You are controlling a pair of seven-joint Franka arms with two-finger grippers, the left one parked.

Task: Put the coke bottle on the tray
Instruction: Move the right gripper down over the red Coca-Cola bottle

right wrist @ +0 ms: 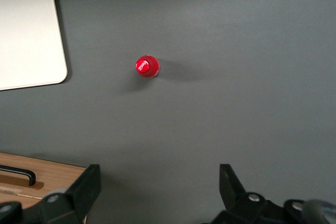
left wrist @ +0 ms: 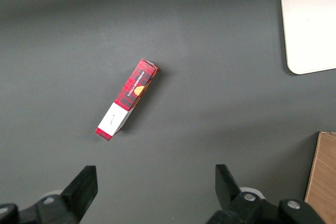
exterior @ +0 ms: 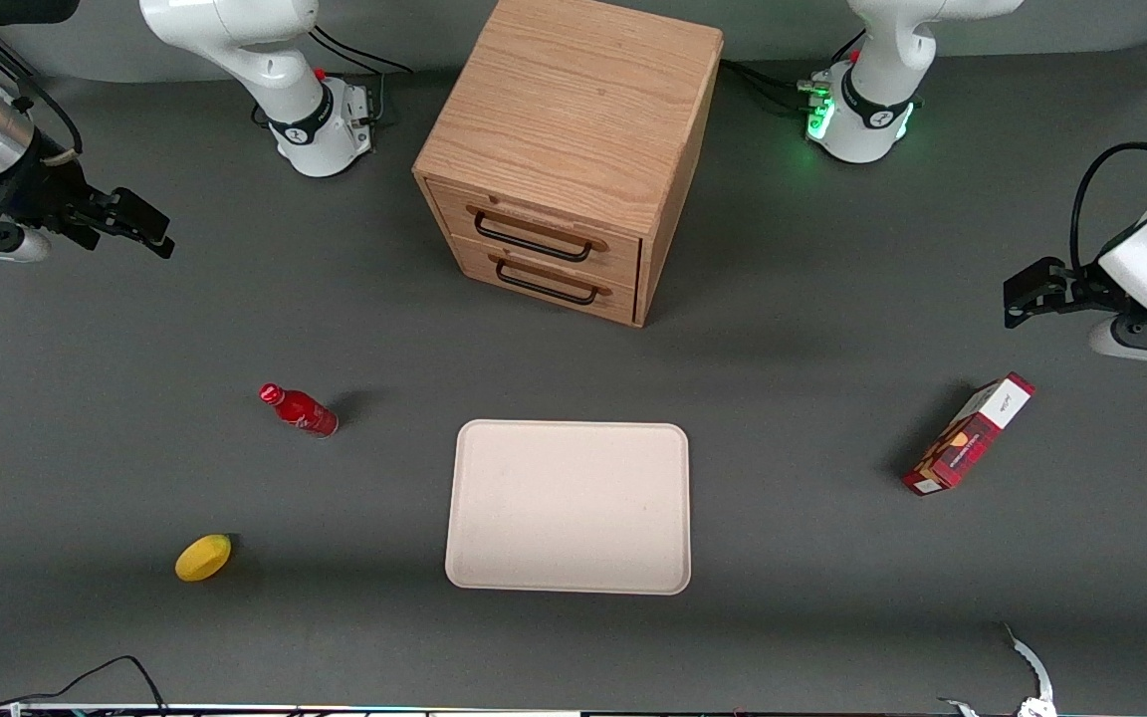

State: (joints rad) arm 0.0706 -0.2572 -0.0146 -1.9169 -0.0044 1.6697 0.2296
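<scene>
High above the surface (exterior: 135, 478) at our working end, our hand (right wrist: 157, 192) hangs empty, fingers apart. We see the coke bottle (exterior: 299, 409) standing upright beside the tray (exterior: 570, 507), near a lemon (exterior: 203, 557); its narrow, glossy body could topple if we descend off-centre.

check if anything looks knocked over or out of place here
Nothing stands out. The coke bottle stands upright on the table beside the bare tray; the gripper, open, hangs high toward the working arm's end.
</scene>
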